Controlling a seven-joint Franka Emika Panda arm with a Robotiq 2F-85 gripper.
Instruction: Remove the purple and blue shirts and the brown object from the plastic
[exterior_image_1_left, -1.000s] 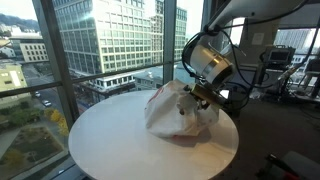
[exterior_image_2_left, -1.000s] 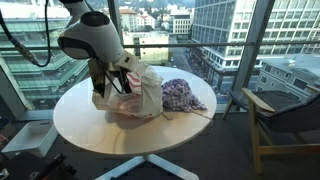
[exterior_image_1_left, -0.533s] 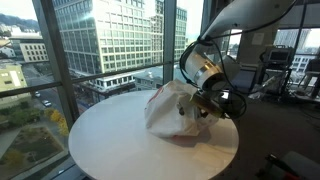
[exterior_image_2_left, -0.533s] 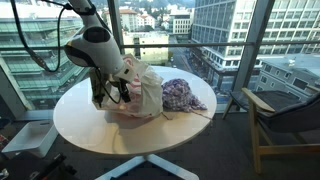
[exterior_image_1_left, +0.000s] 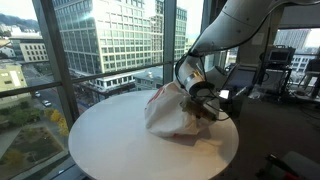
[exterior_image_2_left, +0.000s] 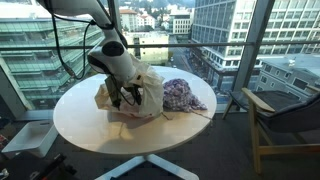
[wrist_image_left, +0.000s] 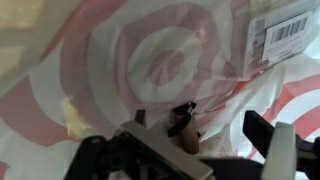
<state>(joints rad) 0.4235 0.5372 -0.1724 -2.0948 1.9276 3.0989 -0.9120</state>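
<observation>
The plastic (exterior_image_1_left: 168, 110) (exterior_image_2_left: 146, 96) lies crumpled and bulky on the round white table (exterior_image_1_left: 110, 148) (exterior_image_2_left: 88, 126). My gripper (exterior_image_1_left: 206, 102) (exterior_image_2_left: 124, 97) is inside its open mouth. In the wrist view the plastic (wrist_image_left: 150, 55) fills the frame, white with red rings. My gripper (wrist_image_left: 205, 130) is open, jaws wide apart. A small brown object (wrist_image_left: 184, 124) shows between them against the bag; whether anything touches it I cannot tell. A purple checked shirt (exterior_image_2_left: 183, 96) lies on the table beside the bag.
Tall window panes with dark frames (exterior_image_1_left: 70, 60) stand right behind the table. A chair (exterior_image_2_left: 288, 112) sits off to one side, and desks with equipment (exterior_image_1_left: 285, 70) on the room side. A barcode label (wrist_image_left: 285, 33) is stuck on a package in the bag.
The arm has come down and swung in, bringing the gripper from the bag's mouth deeper into it. The jaws stayed open. The bag and the purple shirt have not moved.
</observation>
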